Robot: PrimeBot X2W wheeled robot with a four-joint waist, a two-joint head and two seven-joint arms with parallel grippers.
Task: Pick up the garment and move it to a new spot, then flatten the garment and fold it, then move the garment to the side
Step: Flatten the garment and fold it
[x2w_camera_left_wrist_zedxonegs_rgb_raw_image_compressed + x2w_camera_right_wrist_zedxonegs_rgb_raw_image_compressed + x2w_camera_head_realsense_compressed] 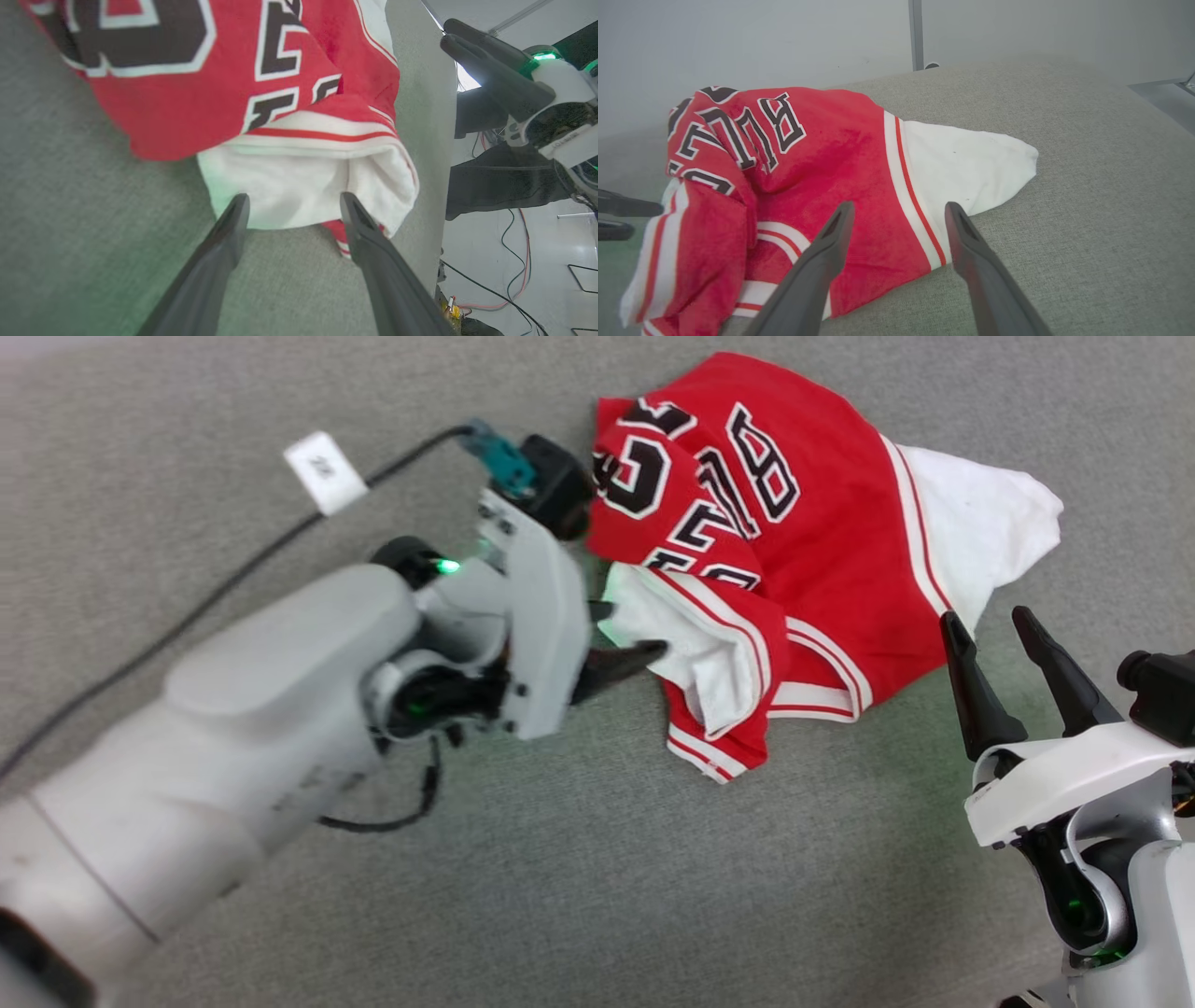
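I am seeing the garment (822,551) showing bright red, with white sleeves and trim striped in white and red. Its letters and digits are showing black with white outlines. The table (560,896) is showing a plain, faintly speckled grey. My left end effector (633,629) and right end effector (986,614) are both showing dark, near-black fingers (971,700) on pale white-grey casings. A green light (449,566) is glowing on my left wrist. A black cable (215,593) is carrying a white tag (324,472), and the connector (499,453) is showing teal.
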